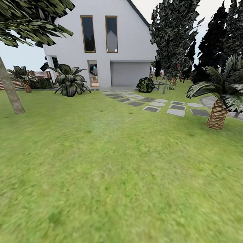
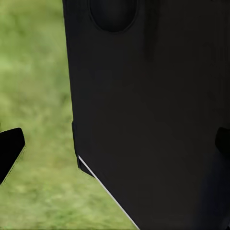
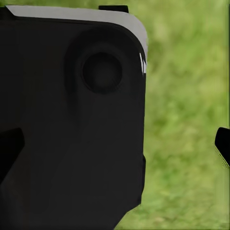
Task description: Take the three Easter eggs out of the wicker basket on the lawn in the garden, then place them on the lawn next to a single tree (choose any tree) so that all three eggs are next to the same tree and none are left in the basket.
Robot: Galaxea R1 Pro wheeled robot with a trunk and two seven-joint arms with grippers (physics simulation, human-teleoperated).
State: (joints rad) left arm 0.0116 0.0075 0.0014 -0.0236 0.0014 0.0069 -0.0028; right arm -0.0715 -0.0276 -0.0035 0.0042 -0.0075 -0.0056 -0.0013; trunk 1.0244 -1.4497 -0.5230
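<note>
The lawn lay open and flat across the whole near and middle ground; a leaning tree trunk stood at its far left edge, a short palm at the right, with a wide grass gap between them; stepping stones lay flush in the grass beyond; a broad-leaved shrub and the white house closed off the back; in both wrist views a black robot body panel blocked much of the space, grass beside it.
</note>
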